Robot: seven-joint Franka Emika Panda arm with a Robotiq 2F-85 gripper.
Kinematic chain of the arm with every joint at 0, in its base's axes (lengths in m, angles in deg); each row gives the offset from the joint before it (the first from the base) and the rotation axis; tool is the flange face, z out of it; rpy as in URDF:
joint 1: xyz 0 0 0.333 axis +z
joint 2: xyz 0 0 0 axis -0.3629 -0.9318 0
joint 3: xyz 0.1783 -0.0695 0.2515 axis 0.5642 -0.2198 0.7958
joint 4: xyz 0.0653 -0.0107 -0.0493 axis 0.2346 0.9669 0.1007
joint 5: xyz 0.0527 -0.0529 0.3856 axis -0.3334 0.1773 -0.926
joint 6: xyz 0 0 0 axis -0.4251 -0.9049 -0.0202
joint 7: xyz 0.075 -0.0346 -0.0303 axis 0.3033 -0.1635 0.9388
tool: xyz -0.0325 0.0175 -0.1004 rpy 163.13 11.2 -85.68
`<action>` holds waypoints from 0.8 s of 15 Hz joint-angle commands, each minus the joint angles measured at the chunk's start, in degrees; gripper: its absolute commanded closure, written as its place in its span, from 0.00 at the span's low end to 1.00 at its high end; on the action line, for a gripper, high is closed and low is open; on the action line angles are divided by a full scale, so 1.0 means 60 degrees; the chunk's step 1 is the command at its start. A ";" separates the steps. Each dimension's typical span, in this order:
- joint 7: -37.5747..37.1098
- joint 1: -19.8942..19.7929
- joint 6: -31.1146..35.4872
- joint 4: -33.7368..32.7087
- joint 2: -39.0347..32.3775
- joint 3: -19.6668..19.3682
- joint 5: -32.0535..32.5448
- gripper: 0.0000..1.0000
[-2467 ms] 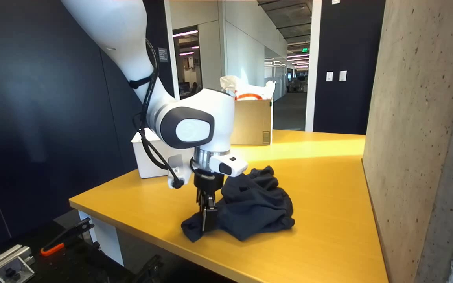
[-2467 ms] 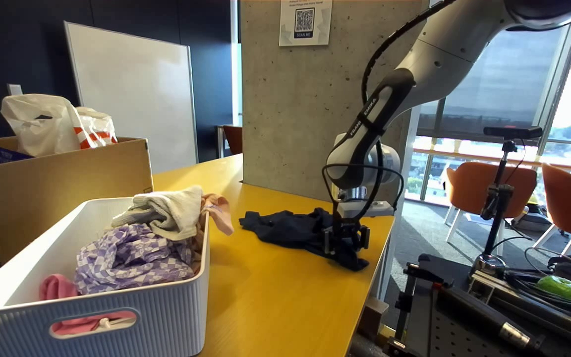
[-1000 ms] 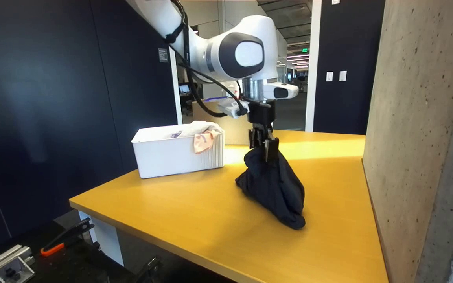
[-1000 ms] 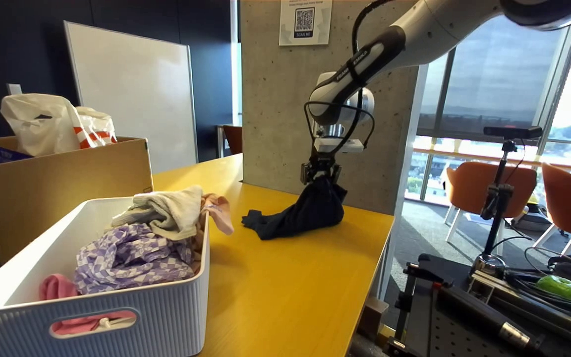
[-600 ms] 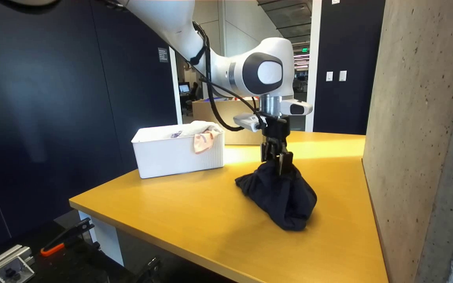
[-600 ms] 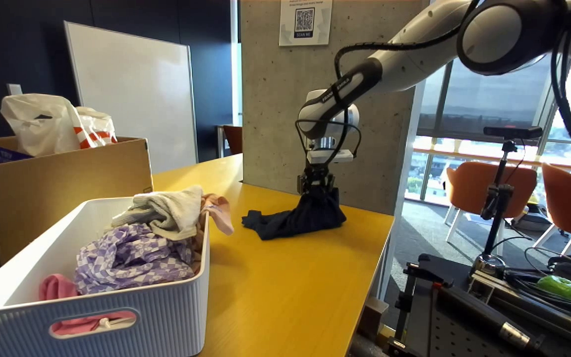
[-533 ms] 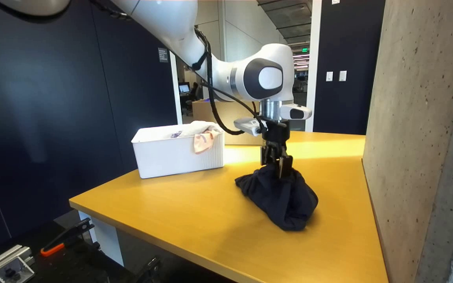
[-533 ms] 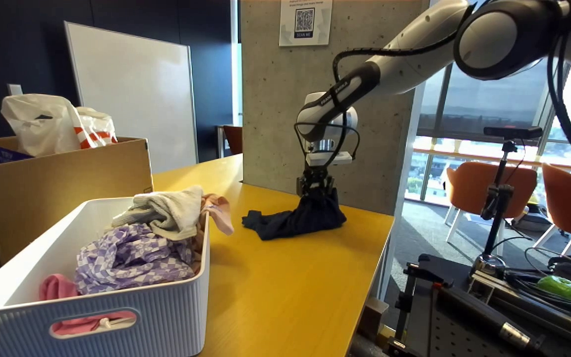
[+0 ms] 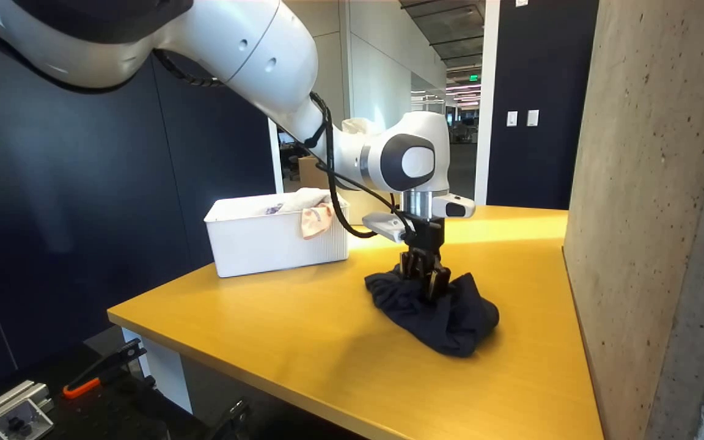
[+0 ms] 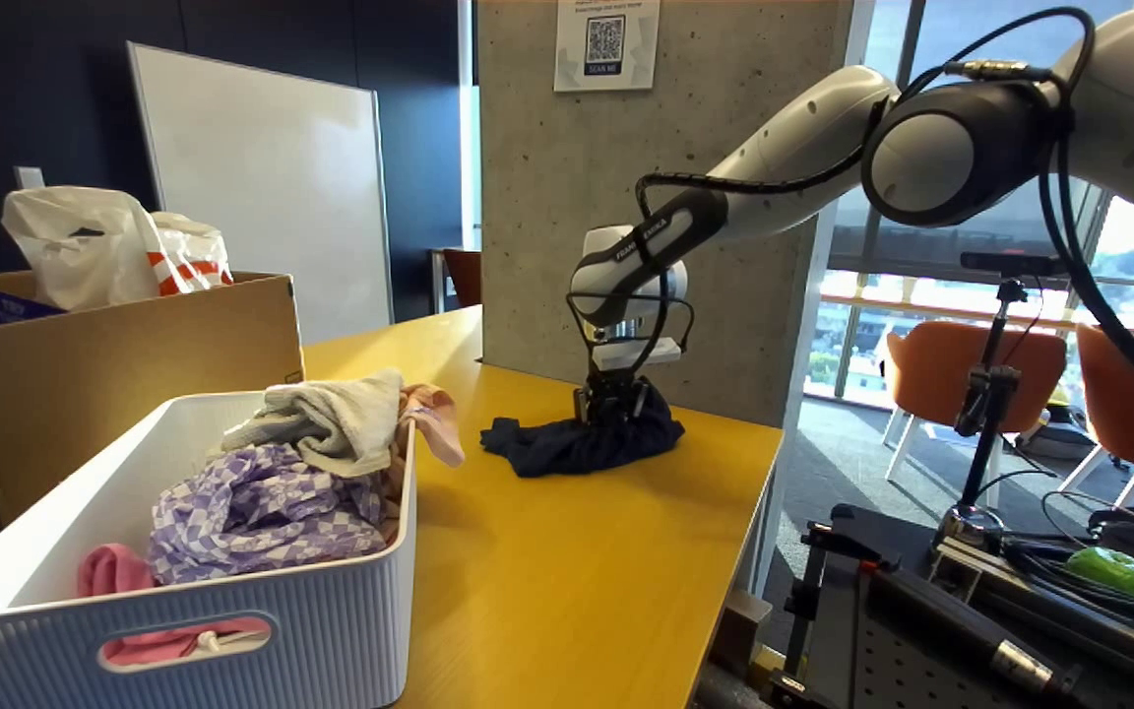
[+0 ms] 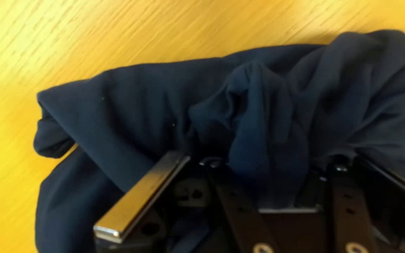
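The claw (image 11: 272, 156) points straight down over the dark navy cloth (image 9: 440, 324), barely starting to open: in the wrist view its fingers (image 11: 142, 200) stand on either side, and a raised fold of the cloth rises in the gap between them. The tips sit low among the dark folds, with the material still held between them. The cloth lies crumpled in a heap on the yellow bench (image 9: 278, 330), between the white bin (image 9: 266, 247) and the concrete pillar (image 10: 547, 226) and apart from both. The arm (image 10: 793, 138) slants down toward it in both exterior views. In an exterior view the bin holds a purple checked cloth (image 10: 262, 522), a pink cloth (image 10: 114, 569) and a pale towel (image 10: 326, 423), and a peach cloth (image 10: 434, 423) hangs over its rim. Behind the bin there stands a cardboard box (image 10: 134, 374), with white plastic bags (image 10: 85, 246) sticking out of its top, while past the bench's edge a camera (image 10: 1015, 264) on a stand rises before orange chairs (image 10: 936, 369)
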 commanded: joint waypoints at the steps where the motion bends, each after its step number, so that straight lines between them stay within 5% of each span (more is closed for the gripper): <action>1: 0.0210 0.0007 -0.0059 0.0322 0.0549 0.0018 0.0302 0.60; 9: 0.0284 0.0000 -0.0265 0.1339 0.1487 -0.0029 0.0345 0.03; 12: 0.0066 0.0076 -0.0101 0.2168 0.1850 -0.0162 0.0377 0.00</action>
